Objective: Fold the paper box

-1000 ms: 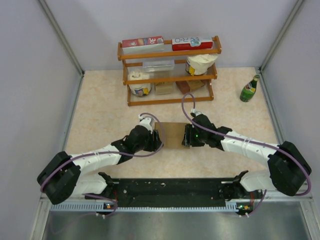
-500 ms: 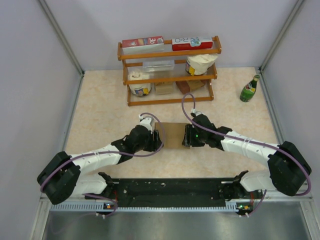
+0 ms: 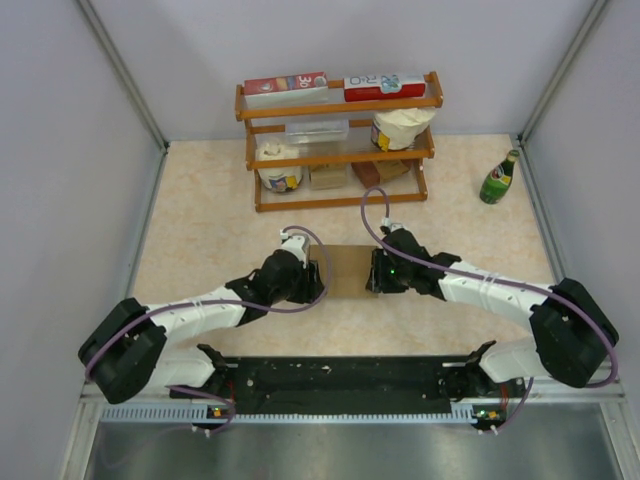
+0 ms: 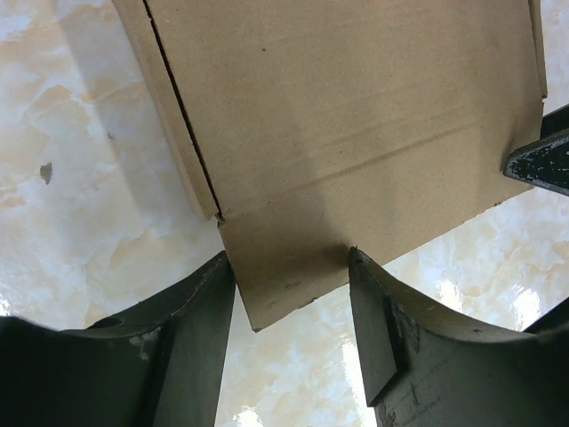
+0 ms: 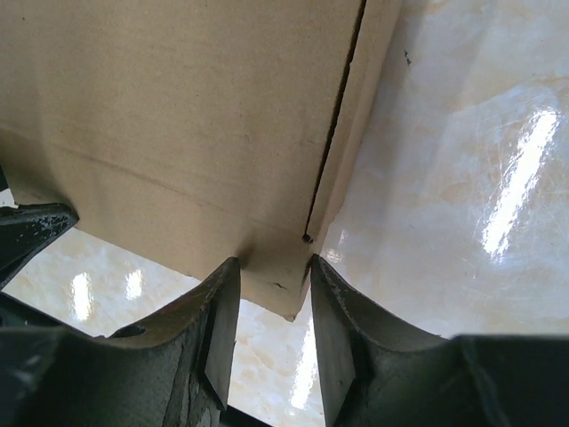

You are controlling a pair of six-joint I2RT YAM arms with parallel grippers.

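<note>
Because each end needs steadying for the fold, the box (image 3: 346,270) lies flat on the worktop (image 3: 200,220) between both jaws. The right jaws, set narrow, straddle its corner tab (image 5: 271,271). The left jaws, about half open, straddle the opposite corner; whether they grip is unclear. The box is plain brown card, matte and creased.

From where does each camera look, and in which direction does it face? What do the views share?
Top external: above and behind the arm bases, looking down on the table, shelf and paper box; both arms show entirely.
Left wrist: on the left arm, looking along the left gripper at the box; its two fingers straddle a tab.
Right wrist: on the right arm, looking along the right gripper at the box's opposite end; its fingers show likewise.
Shared: all three see the box and table.
</note>
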